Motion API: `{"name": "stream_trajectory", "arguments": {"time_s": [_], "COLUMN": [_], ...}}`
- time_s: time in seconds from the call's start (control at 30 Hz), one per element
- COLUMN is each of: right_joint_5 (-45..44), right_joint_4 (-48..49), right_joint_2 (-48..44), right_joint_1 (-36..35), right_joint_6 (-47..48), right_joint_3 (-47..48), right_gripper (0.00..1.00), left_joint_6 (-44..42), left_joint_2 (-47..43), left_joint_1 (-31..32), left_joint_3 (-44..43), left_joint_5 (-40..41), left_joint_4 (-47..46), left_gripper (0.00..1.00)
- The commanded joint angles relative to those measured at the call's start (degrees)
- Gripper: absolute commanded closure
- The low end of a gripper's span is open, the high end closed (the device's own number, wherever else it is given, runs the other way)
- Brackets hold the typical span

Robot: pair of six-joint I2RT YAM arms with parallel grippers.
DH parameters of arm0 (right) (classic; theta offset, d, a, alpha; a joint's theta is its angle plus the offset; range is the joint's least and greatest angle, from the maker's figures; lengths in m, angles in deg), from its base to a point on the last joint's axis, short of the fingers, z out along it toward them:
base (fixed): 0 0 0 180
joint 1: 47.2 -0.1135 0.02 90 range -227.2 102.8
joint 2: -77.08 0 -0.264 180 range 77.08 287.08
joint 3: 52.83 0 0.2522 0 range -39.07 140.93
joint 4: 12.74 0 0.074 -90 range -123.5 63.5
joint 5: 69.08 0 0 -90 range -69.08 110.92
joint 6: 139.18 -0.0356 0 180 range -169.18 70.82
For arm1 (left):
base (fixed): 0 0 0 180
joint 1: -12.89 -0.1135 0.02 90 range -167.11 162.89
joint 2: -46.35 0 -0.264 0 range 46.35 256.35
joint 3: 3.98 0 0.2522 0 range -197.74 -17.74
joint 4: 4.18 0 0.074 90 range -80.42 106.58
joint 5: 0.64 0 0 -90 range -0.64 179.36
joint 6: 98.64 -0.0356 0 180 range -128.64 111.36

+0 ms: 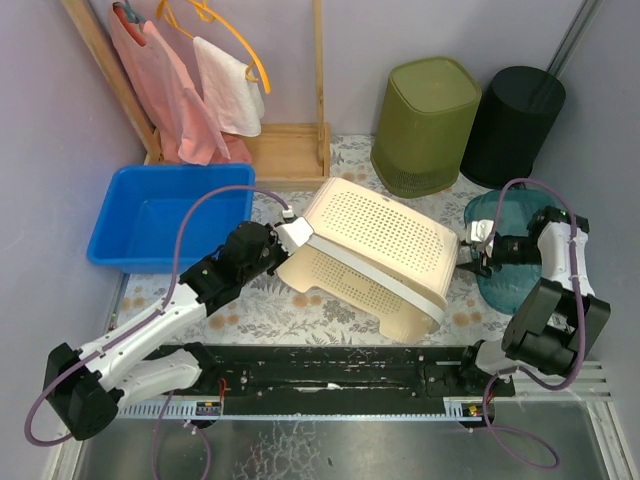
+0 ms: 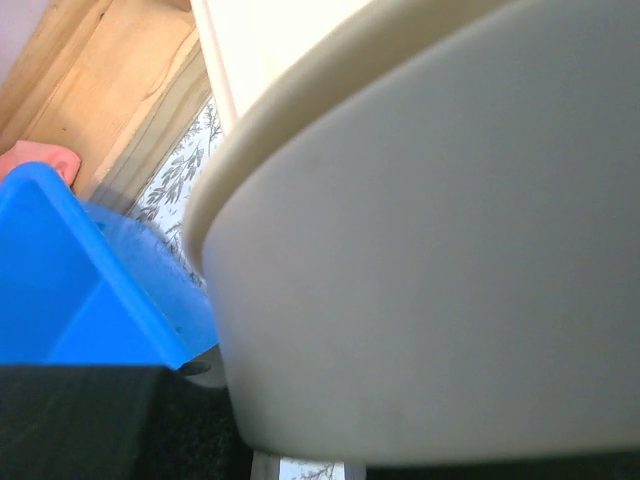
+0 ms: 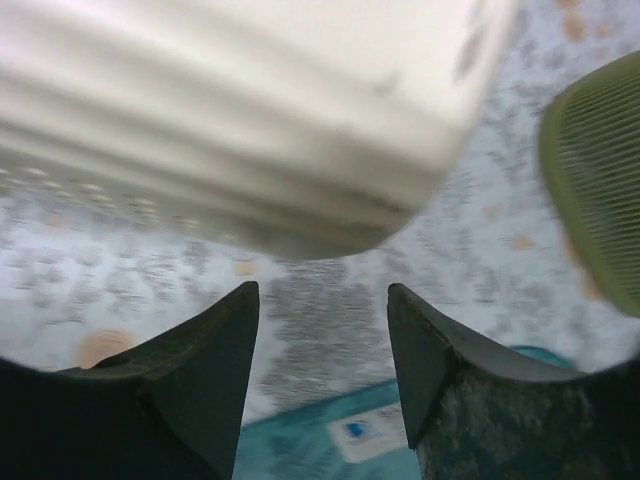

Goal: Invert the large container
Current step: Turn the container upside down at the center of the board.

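Observation:
The large container [image 1: 375,250] is a cream perforated basket, tilted in the middle of the table, its open side facing the near left and its base turned up and to the right. My left gripper [image 1: 290,235] is at its raised left rim and looks shut on that rim. In the left wrist view the cream wall [image 2: 430,250] fills most of the frame and hides the fingertips. My right gripper [image 1: 468,258] is open and empty just off the container's right end. In the right wrist view [image 3: 322,300] the container's corner [image 3: 250,120] hangs just beyond the fingertips.
A blue tub [image 1: 165,215] stands left of the container, close to my left arm, and shows in the left wrist view [image 2: 60,290]. A teal lid [image 1: 510,270] lies under my right gripper. An olive basket [image 1: 425,125] and a black bin [image 1: 512,125] stand at the back right. A wooden clothes rack [image 1: 290,150] stands at the back.

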Motion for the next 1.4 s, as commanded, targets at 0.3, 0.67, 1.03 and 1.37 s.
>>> {"name": "stream_trajectory", "arguments": {"time_s": [0.3, 0.67, 1.03, 1.37], "right_joint_5": [13.35, 12.49, 24.07, 29.15], "right_joint_4": [-14.32, -14.39, -14.38, -14.32], "right_joint_2": [3.91, 2.57, 10.62, 17.03], "right_joint_1": [2.93, 2.85, 2.85, -0.64], "right_joint_6": [8.07, 1.59, 4.93, 6.71], "right_joint_3": [1.85, -2.05, 2.39, 7.04], "right_gripper": [0.32, 0.31, 0.29, 0.29], "left_joint_6": [0.43, 9.76, 10.12, 10.33], "left_joint_2": [10.2, 25.73, 26.25, 24.68], "left_joint_1": [-11.94, -14.78, -14.78, -14.78], "left_joint_3": [2.4, -12.8, -13.13, -12.12], "left_joint_5": [-0.1, -0.92, -3.47, -4.68], "left_joint_4": [-14.5, -15.82, -14.23, -12.93], "left_gripper": [1.0, 1.0, 1.0, 1.0]}}
